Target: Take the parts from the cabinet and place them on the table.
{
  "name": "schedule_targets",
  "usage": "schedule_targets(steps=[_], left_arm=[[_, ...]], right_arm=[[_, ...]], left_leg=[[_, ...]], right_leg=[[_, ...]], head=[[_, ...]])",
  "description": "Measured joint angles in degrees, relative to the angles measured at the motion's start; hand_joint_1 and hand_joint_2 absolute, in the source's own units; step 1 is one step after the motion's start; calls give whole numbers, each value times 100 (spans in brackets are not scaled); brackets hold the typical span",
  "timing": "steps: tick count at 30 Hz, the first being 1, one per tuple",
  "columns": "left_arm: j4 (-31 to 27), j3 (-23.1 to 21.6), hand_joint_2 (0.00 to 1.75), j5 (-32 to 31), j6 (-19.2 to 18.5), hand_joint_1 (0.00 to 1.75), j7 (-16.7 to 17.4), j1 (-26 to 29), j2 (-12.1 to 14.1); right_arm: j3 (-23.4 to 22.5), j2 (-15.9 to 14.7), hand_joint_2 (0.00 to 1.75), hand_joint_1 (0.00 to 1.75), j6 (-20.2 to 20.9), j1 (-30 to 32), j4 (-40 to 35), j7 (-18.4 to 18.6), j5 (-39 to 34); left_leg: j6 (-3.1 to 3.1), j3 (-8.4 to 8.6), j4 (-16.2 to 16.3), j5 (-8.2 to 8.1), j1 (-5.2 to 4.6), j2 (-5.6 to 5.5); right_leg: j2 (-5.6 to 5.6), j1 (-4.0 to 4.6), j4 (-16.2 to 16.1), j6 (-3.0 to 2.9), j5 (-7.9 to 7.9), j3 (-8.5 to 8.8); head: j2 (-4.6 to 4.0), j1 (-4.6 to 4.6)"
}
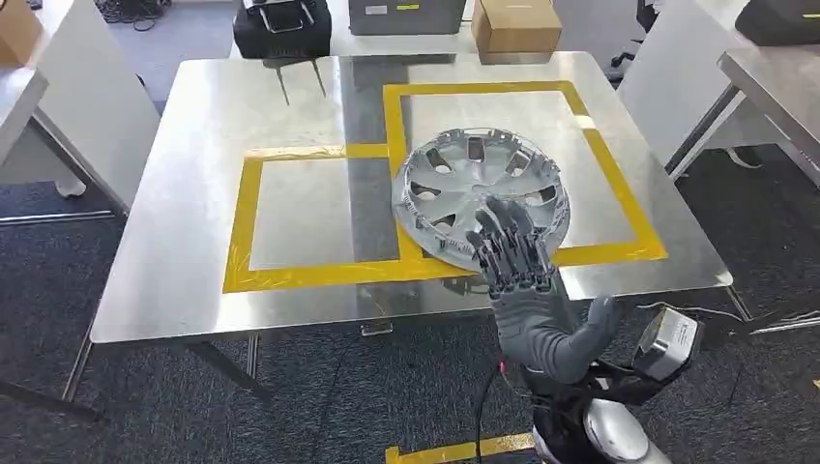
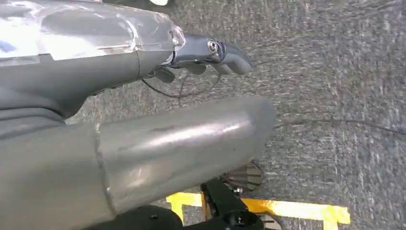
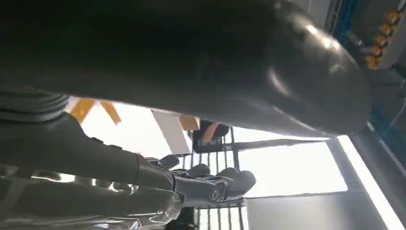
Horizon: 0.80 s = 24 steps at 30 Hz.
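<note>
The silver hubcap (image 1: 481,198) already lies on the desk (image 1: 174,251) toward its near right edge, across the yellow tape, with the right robot hand (image 1: 512,256) held up in the air, fingers extended, in front of its near rim, so only drawing the hand back seems left.

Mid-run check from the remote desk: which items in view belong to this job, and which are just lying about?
Job:
- silver wheel cover, on the table over the yellow tape
- right hand, fingers free in the air by the cover's near edge
- metal table
- yellow tape squares

Lying about:
- cardboard box beyond the far edge
- black case
- grey box
</note>
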Motion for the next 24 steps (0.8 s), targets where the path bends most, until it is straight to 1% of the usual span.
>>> schedule_targets(steps=[3,4,7,9,10,11,12,13,14,15,16,17,18,19,20,21,22,23,24], left_arm=[[0,30,0,-9,2,0,26,1,26],[0,61,0,-15,2,0,39,1,37],[0,98,0,-114,2,0,72,3,63],[0,101,0,-168,2,0,33,2,81],[0,103,0,-179,2,0,9,0,85],[0,105,0,-190,2,0,-15,-5,85],[0,107,0,-203,2,0,-33,-10,85],[0,111,0,-210,2,0,-54,-10,90],[2,125,0,-214,2,0,-59,-8,94],[2,140,0,-216,2,0,-57,-4,96],[2,142,0,-223,2,0,-50,1,98],[2,144,0,-225,4,0,-22,3,101],[2,144,0,-230,4,0,0,4,103],[2,149,0,-234,7,0,13,3,105],[2,155,0,-240,5,0,33,-2,105],[2,170,0,-240,7,0,35,-5,103],[2,179,0,-245,7,0,39,-12,94],[2,184,0,-249,7,0,44,-18,96],[2,192,0,-249,9,0,46,-16,96]], right_arm=[[-29,26,0,0,7,241,74,-18,-48],[-39,37,0,0,-2,293,94,-18,-48],[-70,114,0,0,-72,381,157,-20,-20],[-66,166,0,0,-212,387,184,0,182],[-63,184,0,0,-291,387,188,48,284],[-63,192,0,0,-345,387,192,83,339],[-68,195,0,0,-389,390,208,103,347],[-74,197,0,0,-418,388,219,111,347],[-92,197,0,0,-446,394,236,116,334],[-116,201,0,0,-450,409,262,118,317],[-123,201,0,0,-453,423,289,118,286],[-123,203,0,0,-455,440,310,118,269],[-127,206,0,0,-455,458,334,116,260],[-136,208,0,0,-455,466,361,107,253],[-155,212,0,0,-452,465,382,103,245],[-164,214,0,0,-448,461,402,92,234],[-164,216,0,0,-448,460,422,85,225],[-164,219,0,0,-446,465,433,79,225],[-166,219,0,0,-446,465,450,72,225]], left_leg=[[6,3,0,-5,0,44],[18,4,11,-12,-23,56],[21,5,11,-11,-31,83],[33,8,12,-2,-47,91],[65,9,15,31,-54,93],[99,23,-45,86,-27,99],[133,45,-93,129,-3,109],[146,36,-114,148,0,109],[165,23,-112,162,-1,118],[163,8,-109,169,-9,123],[159,-4,-107,176,-17,127],[157,-10,-106,181,-27,128],[155,-10,-106,182,-34,128],[151,-5,-104,184,-47,122],[149,8,-104,184,-56,115],[142,8,-104,180,-61,107],[106,-27,-102,196,-72,102],[70,-48,-90,218,-59,92],[17,-66,-93,248,-40,89]], right_leg=[[20,0,-1,2,1,1],[27,-9,-16,24,22,4],[52,-28,-16,44,35,0],[63,-45,-23,68,53,3],[68,-53,-33,95,93,5],[75,-42,-31,112,94,-3],[81,-48,20,128,-24,-36],[78,-55,231,143,-230,-107],[77,-61,623,152,-485,-247],[77,-61,1087,159,-707,-419],[76,-60,1449,160,-835,-556],[76,-60,1620,154,-834,-605],[75,-59,1534,135,-689,-536],[75,-55,1193,101,-431,-351],[79,-50,703,52,-167,-97],[98,-30,241,-15,-3,123],[99,-9,110,-65,-115,260],[87,18,-4,-74,-68,257],[88,32,-12,-88,-56,233]], head=[[0,-4],[0,-2],[0,-39],[0,-44],[0,-55],[0,-72],[0,-68],[0,-15],[0,18],[0,33],[0,42],[0,50],[0,59],[0,61],[0,72],[0,83],[0,50],[0,22],[0,31]])
